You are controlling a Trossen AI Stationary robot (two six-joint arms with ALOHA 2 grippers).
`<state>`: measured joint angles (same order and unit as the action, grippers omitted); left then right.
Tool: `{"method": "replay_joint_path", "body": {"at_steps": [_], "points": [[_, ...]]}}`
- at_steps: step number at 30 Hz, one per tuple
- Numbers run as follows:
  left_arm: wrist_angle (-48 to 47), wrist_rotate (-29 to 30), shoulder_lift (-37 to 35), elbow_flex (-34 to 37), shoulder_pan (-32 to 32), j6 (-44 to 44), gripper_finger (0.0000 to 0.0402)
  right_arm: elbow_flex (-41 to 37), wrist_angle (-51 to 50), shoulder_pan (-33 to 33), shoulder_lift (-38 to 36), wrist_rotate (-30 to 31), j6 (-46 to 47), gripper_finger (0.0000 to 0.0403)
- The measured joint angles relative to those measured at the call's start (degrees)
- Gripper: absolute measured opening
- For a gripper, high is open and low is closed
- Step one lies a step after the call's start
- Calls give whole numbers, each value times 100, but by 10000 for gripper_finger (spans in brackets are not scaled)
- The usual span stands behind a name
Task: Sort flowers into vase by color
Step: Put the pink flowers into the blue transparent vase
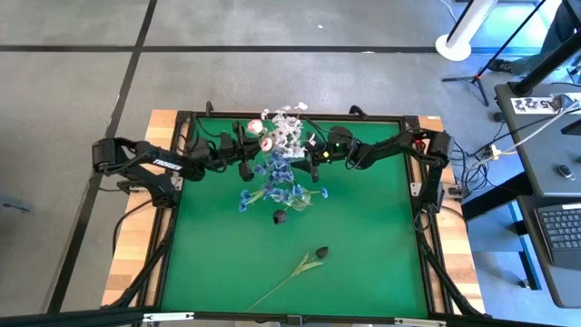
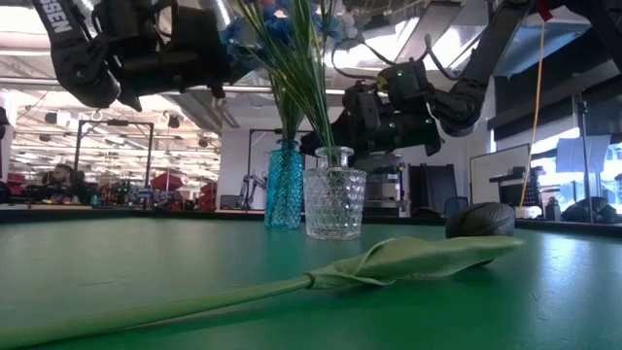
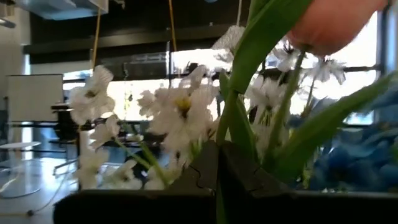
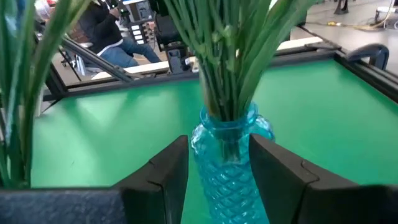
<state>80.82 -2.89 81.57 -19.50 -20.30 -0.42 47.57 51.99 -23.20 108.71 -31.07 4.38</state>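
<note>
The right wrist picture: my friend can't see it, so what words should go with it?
The right claw has its two dark fingers on either side of a blue glass vase holding a bunch of green stems. The vase stands on a green table. Far behind, a seated person shows.

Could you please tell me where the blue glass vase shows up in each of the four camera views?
High view: hidden under the blossoms at the mat's far middle.
Low view: blue glass vase left of centre, just left of the clear glass vase.
Left wrist view: not in it.
Right wrist view: bottom centre, between the right gripper fingers.
Shared landmark: green mat.
</note>
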Motion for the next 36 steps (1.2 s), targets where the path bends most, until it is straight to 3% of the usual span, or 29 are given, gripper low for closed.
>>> {"method": "replay_joint_path", "body": {"at_steps": [12, 36], "points": [[-604, 80, 27, 5, 1, 210, 0, 0, -24, -4, 0, -2, -24, 166], [-601, 78, -144, 5, 38, 162, 0, -4, -149, -2, 0, -2, -20, 166]]}}
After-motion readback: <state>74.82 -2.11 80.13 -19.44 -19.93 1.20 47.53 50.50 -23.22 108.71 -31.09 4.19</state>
